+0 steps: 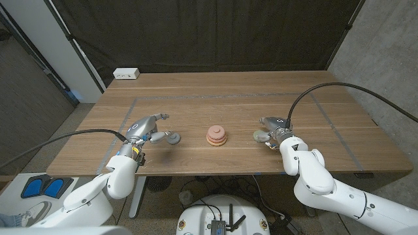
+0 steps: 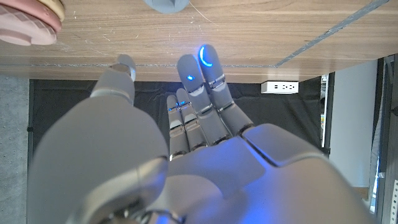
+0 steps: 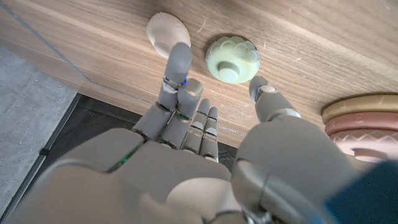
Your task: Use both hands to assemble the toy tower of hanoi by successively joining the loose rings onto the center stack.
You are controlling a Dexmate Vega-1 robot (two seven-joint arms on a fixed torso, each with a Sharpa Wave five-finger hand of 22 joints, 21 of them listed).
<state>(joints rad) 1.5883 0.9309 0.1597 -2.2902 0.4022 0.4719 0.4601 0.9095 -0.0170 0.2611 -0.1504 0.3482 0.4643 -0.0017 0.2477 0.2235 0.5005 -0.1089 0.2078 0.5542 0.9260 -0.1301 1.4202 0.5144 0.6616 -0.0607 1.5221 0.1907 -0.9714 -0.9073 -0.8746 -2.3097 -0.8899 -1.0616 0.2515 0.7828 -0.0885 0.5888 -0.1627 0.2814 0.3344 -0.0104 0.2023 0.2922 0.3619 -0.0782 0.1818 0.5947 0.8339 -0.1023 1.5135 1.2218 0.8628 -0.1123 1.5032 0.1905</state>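
The centre stack [image 1: 217,135] of pink and orange rings stands mid-table, also seen at the edge of the left wrist view [image 2: 28,22] and the right wrist view [image 3: 367,124]. A grey ring [image 1: 174,137] [image 2: 168,5] lies just beyond my left hand [image 1: 145,128] [image 2: 186,137], whose fingers are stretched out and hold nothing. A pale green knobbed piece [image 1: 258,135] [image 3: 232,59] lies right in front of my right hand [image 1: 274,130] [image 3: 199,143], between its spread thumb and fingers, not gripped. A cream disc [image 3: 166,32] lies beside it, by one fingertip.
A white power strip [image 1: 126,74] [image 2: 278,86] sits at the table's far left corner. Faint tape lines [image 1: 326,117] mark out a rectangle on the wooden table [image 1: 215,98]. Dark curtains hang behind the table.
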